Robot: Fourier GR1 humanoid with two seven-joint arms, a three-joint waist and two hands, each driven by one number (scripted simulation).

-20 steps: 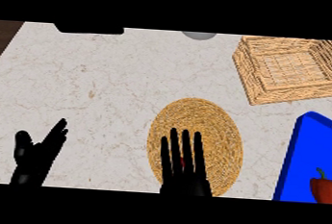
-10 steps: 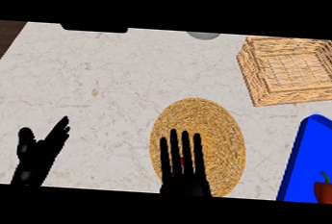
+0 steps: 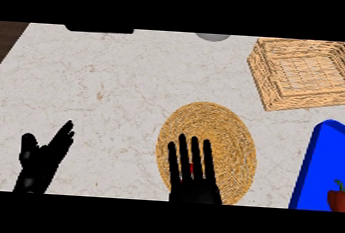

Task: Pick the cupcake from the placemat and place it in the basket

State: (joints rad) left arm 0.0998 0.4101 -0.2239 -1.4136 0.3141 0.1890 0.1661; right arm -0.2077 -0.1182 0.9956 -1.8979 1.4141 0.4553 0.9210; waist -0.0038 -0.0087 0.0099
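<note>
Cupcake [image 3: 192,169] shows as a red speck between the right hand's [image 3: 193,182] straight, spread fingers [image 3: 181,151], over the placemat [image 3: 223,129].

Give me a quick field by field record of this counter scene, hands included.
Counter: pale marble top
Placemat: round woven mat, centre front
Right hand: flat over the placemat, fingers straight; something red glimpsed beneath
Cupcake: not clearly visible
Left hand: open, resting lower left
Basket: wicker, upper right
Tray: blue, right edge, holding a red pepper
</note>
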